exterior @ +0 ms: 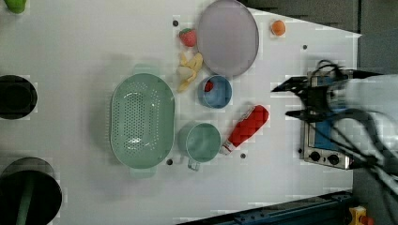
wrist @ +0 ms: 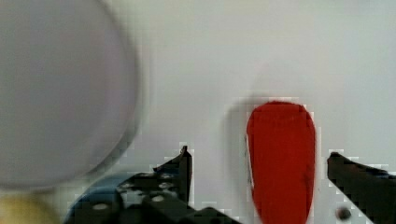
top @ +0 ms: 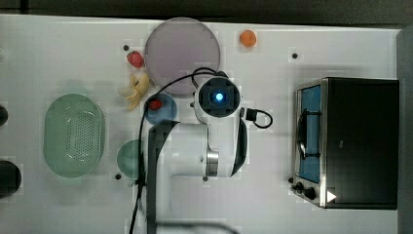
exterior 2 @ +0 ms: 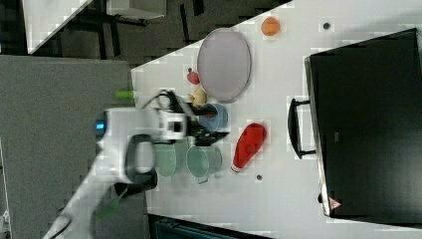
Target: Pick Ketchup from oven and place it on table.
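Ketchup bottle cut off at the wrist view's edge, cap end out of frame. Blurred beside it: a grey plate, also cropped. Hidden under the arm in the top view: part of a green cup. Cropped at the left view's left: two dark round containers, contents impossible to tell.

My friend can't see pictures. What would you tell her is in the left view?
A red ketchup bottle lies on a white table beside a green cup, with the robot's open gripper above the table near a toaster oven. A green colander, blue bowl, grey plate and strawberry sit nearby.
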You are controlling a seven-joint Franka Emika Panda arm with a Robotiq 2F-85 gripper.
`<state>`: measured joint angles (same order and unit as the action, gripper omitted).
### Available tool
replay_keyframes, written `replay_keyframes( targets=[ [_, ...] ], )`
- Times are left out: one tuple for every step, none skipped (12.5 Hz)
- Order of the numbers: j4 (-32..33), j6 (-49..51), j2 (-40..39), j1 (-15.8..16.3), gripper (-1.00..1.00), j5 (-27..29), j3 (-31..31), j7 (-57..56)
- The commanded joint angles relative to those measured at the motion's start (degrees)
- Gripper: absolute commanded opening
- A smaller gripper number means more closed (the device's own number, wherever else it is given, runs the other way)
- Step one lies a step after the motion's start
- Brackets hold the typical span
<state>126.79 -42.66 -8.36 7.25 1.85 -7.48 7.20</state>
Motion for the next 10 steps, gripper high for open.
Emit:
replay_keyframes(
  targets=[
    [-8.09,11.50,11.31,-0.40,1.00,0.04,0.34,3.30],
    [-11.52,16.58,13.57,-0.39,1.00,-0.02,0.44,3.29],
    [-14.69,21.78,15.27,-0.40,1.00,-0.05,0.41,3.29],
    [-17.80,26.81,16.40,-0.40,1.00,-0.06,0.35,3.29],
    [-20.77,31.92,17.06,-0.41,1.00,-0.09,0.33,3.29],
    [-23.38,36.89,17.35,-0.41,1.00,-0.18,0.30,3.29],
    [-25.54,41.10,17.37,-0.43,1.00,-0.22,0.23,3.29],
    [-26.88,44.00,17.37,-0.46,1.00,-0.26,0.11,3.29],
    [-27.57,45.04,17.39,-0.50,1.00,-0.26,0.00,3.29],
    [-27.65,45.04,17.45,-0.51,1.00,-0.26,-0.04,3.29]
  ],
)
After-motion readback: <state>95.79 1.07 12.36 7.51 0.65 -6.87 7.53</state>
